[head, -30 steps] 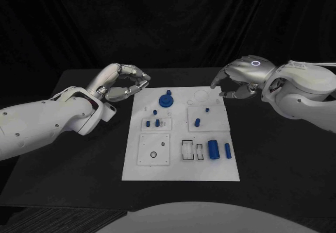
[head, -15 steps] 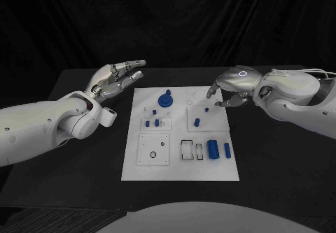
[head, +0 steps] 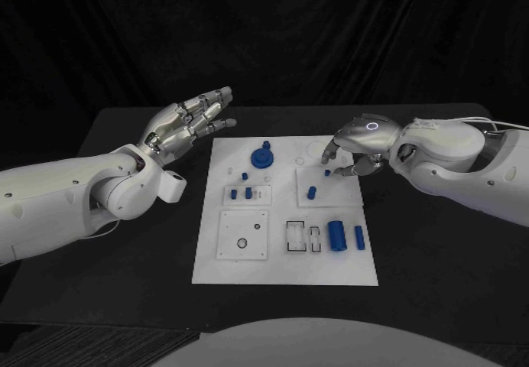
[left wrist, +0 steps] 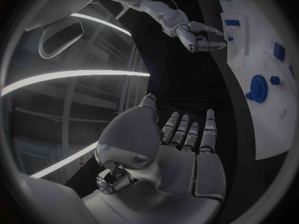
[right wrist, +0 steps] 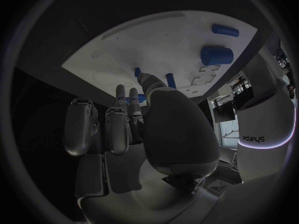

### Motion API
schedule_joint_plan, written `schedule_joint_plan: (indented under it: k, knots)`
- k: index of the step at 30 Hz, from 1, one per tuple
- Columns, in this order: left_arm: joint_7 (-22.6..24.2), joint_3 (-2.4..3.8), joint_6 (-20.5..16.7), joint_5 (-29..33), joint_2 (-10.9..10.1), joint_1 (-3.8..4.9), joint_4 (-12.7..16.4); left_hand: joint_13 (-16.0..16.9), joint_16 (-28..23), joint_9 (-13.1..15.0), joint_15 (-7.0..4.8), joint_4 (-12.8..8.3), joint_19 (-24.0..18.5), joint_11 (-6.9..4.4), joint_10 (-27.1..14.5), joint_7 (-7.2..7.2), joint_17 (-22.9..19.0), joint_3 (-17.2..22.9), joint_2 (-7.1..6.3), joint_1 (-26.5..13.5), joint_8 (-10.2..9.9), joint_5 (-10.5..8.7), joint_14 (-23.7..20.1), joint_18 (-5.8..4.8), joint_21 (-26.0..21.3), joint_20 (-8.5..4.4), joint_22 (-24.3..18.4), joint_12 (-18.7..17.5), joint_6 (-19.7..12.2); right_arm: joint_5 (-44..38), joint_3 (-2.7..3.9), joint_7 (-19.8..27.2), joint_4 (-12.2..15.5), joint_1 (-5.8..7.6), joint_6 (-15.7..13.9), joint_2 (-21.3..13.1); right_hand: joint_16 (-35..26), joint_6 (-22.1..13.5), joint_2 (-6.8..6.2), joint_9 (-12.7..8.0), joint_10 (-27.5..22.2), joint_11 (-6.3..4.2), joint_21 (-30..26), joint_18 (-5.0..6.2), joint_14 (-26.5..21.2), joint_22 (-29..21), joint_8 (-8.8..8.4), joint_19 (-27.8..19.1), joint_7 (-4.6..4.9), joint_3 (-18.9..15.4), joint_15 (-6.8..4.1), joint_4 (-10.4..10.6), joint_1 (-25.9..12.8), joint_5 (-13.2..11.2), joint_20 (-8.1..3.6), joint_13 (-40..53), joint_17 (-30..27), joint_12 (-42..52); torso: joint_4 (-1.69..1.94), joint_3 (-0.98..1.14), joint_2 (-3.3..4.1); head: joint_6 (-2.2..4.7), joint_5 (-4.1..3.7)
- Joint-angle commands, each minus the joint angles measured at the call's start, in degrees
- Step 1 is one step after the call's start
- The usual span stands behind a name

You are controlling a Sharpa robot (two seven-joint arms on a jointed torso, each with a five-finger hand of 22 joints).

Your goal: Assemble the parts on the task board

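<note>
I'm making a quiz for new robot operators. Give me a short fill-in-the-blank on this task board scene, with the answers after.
1. The left hand hovers beside the task board with its fingers ____.
2. The right hand reaches over the board's ____ corner, seen from the robot.
3. The round gear-like part is coloured ____.

Missing words: spread; far right; blue

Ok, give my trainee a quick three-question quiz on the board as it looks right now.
1. True or false: the left hand holds a blue part.
2. Which hand is over the task board? A) left B) right C) both
3. Fill in: the large round blue part sits near the board's ____ edge (near or far from the robot).

Key:
1. False. It is open beside the board, fingers spread.
2. B. The right hand reaches over the board's far right part, above a small blue peg.
3. Far.
</note>
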Motion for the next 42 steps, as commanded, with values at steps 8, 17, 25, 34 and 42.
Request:
schedule_joint_plan:
  k: [8, 17, 25, 34, 42]
  knots:
    - [5.6, 0.05, 4.3, 2.4, 0.0, -0.05, -0.5, -0.1, -0.2, 0.3, 0.45, -0.1, 0.2, -0.61, -0.5, 2.3, -0.1, -0.9, 1.09, 1.0, 0.7, 0.72, 0.0, 0.5, 0.1, 0.9, -1.3, 0.8, 2.2, -0.7, 0.04, 0.9, -2.2, -0.9, 0.0, 1.6, -0.4, 1.2, -0.02, 0.4, 0.7, 0.08, -0.5, -0.28, 3.9, 10.7, 0.04, 0.2, 0.21, 0.7, -0.28, 0.0, 0.4, 0.6, -0.45, -0.1, 5.6, 0.3, -0.08, 0.14, -0.18, -0.01, -0.1]
    - [5.0, 0.04, 4.8, 2.4, 0.2, -0.06, -0.9, -0.2, -0.2, 0.3, 0.58, -0.1, -0.6, -0.75, -1.0, 2.44, -0.2, -1.2, 1.11, 1.8, 0.7, 1.15, -0.3, 0.43, -0.1, 1.06, -2.6, 0.7, 2.2, -0.7, 0.04, 1.1, -3.3, -1.45, 0.3, 2.5, -0.3, 1.7, 0.15, 0.7, 1.4, 0.1, -0.5, -0.28, 4.0, 10.7, 0.18, 0.2, 0.45, 1.3, -0.28, 0.0, 0.5, 0.7, -0.45, 0.0, 5.7, 0.6, -0.04, 0.09, -0.28, -0.01, -0.27]
    - [4.4, 0.04, 4.9, 2.4, 0.4, -0.15, -1.3, -0.2, -0.2, 0.5, 0.95, -0.1, -0.7, -0.82, -1.4, 3.25, -0.2, -1.4, 1.23, 4.0, 1.4, 2.7, -0.3, 0.48, 0.0, 1.51, -3.4, 1.0, 4.4, -0.7, 0.04, 1.6, -4.1, -2.18, 0.4, 3.3, -0.3, 3.0, 0.18, 1.6, 2.5, -0.05, -0.5, -0.27, 3.9, 10.7, 0.87, 0.2, 0.65, 2.0, -0.36, -0.3, 0.8, 1.2, -0.51, 0.1, 5.7, 1.1, -0.05, 0.04, -0.27, -0.01, -0.15]
    - [3.8, 0.04, 5.3, 2.4, 0.7, -0.35, -1.7, -0.2, 0.0, 0.6, 1.47, -0.2, -0.3, -0.57, -1.6, 3.58, -0.1, -1.4, 1.11, 5.7, 1.7, 3.47, 0.2, 0.52, 0.3, 1.94, -3.4, 1.4, 5.3, -0.7, 0.04, 1.9, -4.6, -2.58, 0.4, 3.9, -0.2, 4.0, 0.33, 2.8, 3.4, -0.22, -0.6, -0.26, 3.9, 10.7, 1.55, 0.2, 1.05, 2.7, -0.49, -0.9, 1.2, 2.2, -0.62, 0.4, 5.7, 1.7, -0.03, 0.0, -0.25, -0.01, -0.34]
    - [3.4, 0.04, 5.5, 2.4, 0.9, -0.51, -2.0, -0.1, 0.2, 0.7, 1.88, -0.3, 0.4, -0.25, -1.5, 3.84, 0.0, -1.4, 1.13, 6.9, 2.0, 4.42, 0.7, 0.54, 0.5, 2.33, -3.3, 1.9, 6.2, -0.7, 0.05, 2.2, -5.3, -2.88, 0.4, 4.5, -0.2, 5.0, 0.76, 4.4, 3.7, -0.34, -0.6, -0.27, 3.9, 10.8, 2.43, 0.2, 1.88, 4.0, -0.62, -1.9, 1.7, 4.6, -0.76, 0.8, 5.7, 2.2, 0.04, 0.01, -0.21, -0.01, -0.31]
